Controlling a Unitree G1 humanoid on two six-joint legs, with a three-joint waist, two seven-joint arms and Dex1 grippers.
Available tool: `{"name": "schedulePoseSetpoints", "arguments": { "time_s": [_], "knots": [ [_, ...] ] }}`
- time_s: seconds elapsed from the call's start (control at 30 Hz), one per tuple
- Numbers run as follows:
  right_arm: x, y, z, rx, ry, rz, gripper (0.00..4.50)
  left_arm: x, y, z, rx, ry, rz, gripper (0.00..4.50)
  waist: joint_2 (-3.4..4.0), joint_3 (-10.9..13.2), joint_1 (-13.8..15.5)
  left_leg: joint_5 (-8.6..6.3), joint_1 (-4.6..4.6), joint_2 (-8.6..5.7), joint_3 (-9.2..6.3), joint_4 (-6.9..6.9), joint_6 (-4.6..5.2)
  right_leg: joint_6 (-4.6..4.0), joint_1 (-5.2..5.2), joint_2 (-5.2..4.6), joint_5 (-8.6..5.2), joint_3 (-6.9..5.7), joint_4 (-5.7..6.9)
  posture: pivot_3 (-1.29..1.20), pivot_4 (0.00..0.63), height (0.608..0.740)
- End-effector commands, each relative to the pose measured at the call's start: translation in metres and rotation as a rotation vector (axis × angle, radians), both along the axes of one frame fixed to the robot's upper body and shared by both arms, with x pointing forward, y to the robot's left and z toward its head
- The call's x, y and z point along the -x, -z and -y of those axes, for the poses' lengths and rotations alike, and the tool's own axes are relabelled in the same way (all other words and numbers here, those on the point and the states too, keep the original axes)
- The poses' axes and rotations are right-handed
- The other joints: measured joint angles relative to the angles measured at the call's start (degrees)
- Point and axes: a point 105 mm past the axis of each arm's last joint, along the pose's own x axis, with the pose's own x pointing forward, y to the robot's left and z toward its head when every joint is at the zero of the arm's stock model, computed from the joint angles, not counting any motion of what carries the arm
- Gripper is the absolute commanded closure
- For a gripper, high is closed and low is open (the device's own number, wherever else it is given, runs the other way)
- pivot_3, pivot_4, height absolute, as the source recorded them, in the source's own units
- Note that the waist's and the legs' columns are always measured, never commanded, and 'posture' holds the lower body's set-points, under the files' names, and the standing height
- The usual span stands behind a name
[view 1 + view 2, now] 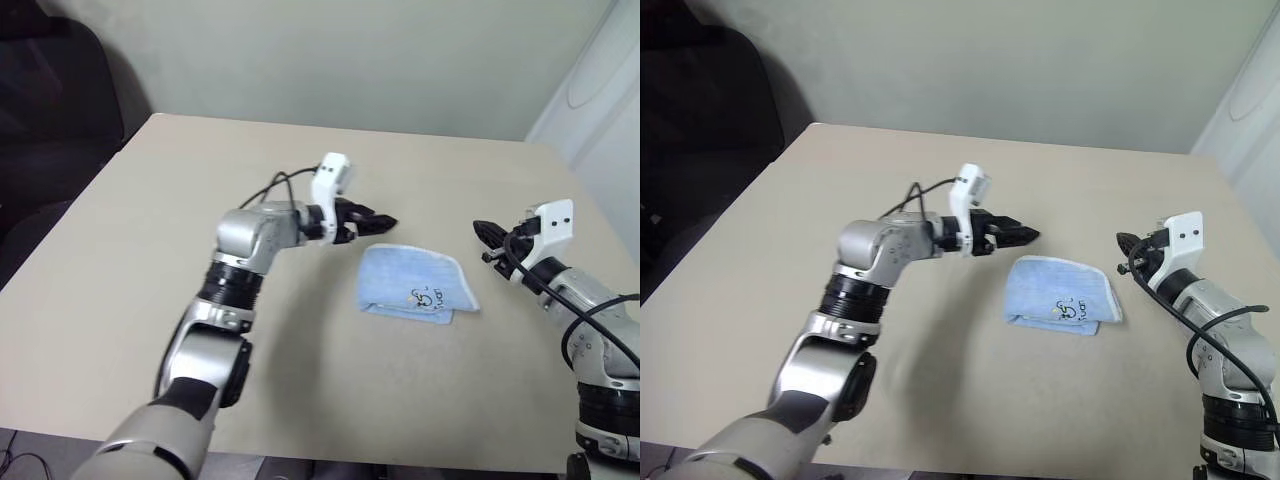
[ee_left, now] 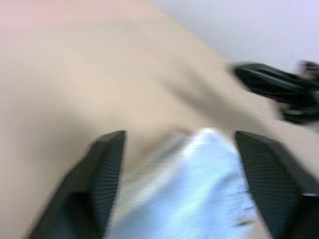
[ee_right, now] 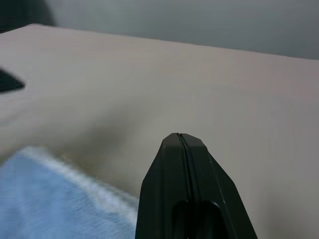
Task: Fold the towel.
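The towel (image 1: 415, 283) is a small light-blue terry cloth lying folded on the beige table (image 1: 130, 280), with a dark printed motif near its front edge. My left gripper (image 1: 378, 221) hovers just behind the towel's back-left corner, pointing right. In the left wrist view its fingers (image 2: 102, 174) stand apart with nothing between them and the towel (image 2: 199, 194) lies below. My right gripper (image 1: 484, 231) sits to the right of the towel, apart from it. Its fingers (image 3: 182, 164) are pressed together and hold nothing, with the towel (image 3: 45, 199) beside them.
A pale wall (image 1: 350, 50) runs behind the table's far edge. A dark chair (image 1: 50, 100) stands off the table's back-left corner. A white panel (image 1: 600, 90) rises at the right.
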Motion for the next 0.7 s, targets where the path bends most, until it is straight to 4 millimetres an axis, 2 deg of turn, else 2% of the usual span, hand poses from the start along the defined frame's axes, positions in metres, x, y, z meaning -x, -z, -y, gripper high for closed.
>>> {"name": "schedulePoseSetpoints", "arguments": {
  "time_s": [0.03, 0.2, 0.3, 0.37, 0.47, 0.53, 0.63, 0.7],
  "knots": [
    [0.015, -0.005, -0.013, -0.003, -0.106, -0.007, 4.50, 0.010, 0.001, 0.002, -0.023, 0.091, 0.100, 2.47, -0.01, 0.00, 0.42, 0.00, -0.03, -0.04, -0.04, 0.03, 0.00, 0.00, -0.01, -0.02, -0.02, 0.00, -0.01, 0.00, 0.150, 0.740],
    [0.027, 0.013, -0.029, -0.019, -0.174, -0.081, 4.50, 0.033, 0.004, 0.013, 0.038, 0.226, 0.101, 4.41, -0.02, 0.00, 0.62, 0.01, -0.22, -0.26, -0.10, 0.14, 0.04, -0.02, -0.06, -0.16, -0.05, 0.00, -0.02, 0.00, 0.150, 0.740],
    [0.024, 0.028, -0.027, -0.017, -0.140, -0.119, 4.50, 0.044, 0.009, 0.029, 0.042, 0.287, 0.105, 4.46, -0.02, 0.00, 0.59, -0.12, -0.23, -0.28, -0.12, 0.14, 0.28, -0.09, -0.07, -0.20, 0.00, 0.00, 0.00, 0.00, 0.150, 0.740],
    [0.023, 0.037, -0.026, -0.025, -0.125, -0.145, 4.50, 0.042, 0.016, 0.040, 0.027, 0.272, 0.094, 4.46, -0.02, 0.00, 0.59, -0.11, -0.21, -0.29, -0.17, 0.14, 0.26, -0.02, -0.07, -0.21, -0.03, -0.01, 0.03, 0.00, 0.150, 0.740],
    [0.023, 0.055, -0.027, -0.031, -0.112, -0.197, 4.50, 0.030, 0.050, 0.051, -0.104, 0.222, 0.042, 4.46, -0.01, 0.00, 0.53, -0.10, -0.19, -0.30, -0.19, 0.14, 0.26, 0.09, -0.04, -0.27, -0.05, -0.01, 0.04, 0.00, 0.150, 0.740],
    [0.021, 0.065, -0.027, -0.030, -0.096, -0.226, 4.50, 0.025, 0.068, 0.052, -0.172, 0.198, 0.008, 4.46, -0.01, 0.00, 0.34, -0.08, -0.14, -0.28, -0.15, 0.14, 0.31, 0.16, -0.04, -0.28, -0.01, -0.01, 0.04, 0.00, 0.150, 0.740],
    [0.015, 0.088, -0.022, -0.020, -0.047, -0.285, 4.50, 0.017, 0.100, 0.045, -0.303, 0.172, -0.016, 4.46, -0.01, 0.00, 0.04, -0.08, -0.13, -0.24, -0.13, 0.08, 0.34, 0.22, -0.12, -0.26, 0.05, -0.02, 0.04, 0.00, 0.150, 0.740],
    [0.014, 0.099, -0.020, -0.008, -0.031, -0.307, 4.50, 0.012, 0.114, 0.039, -0.349, 0.149, -0.034, 4.46, -0.02, -0.01, 0.05, -0.09, -0.13, -0.18, -0.13, 0.06, 0.33, 0.24, -0.12, -0.24, 0.09, -0.03, 0.03, 0.00, 0.150, 0.740]
  ]
}}
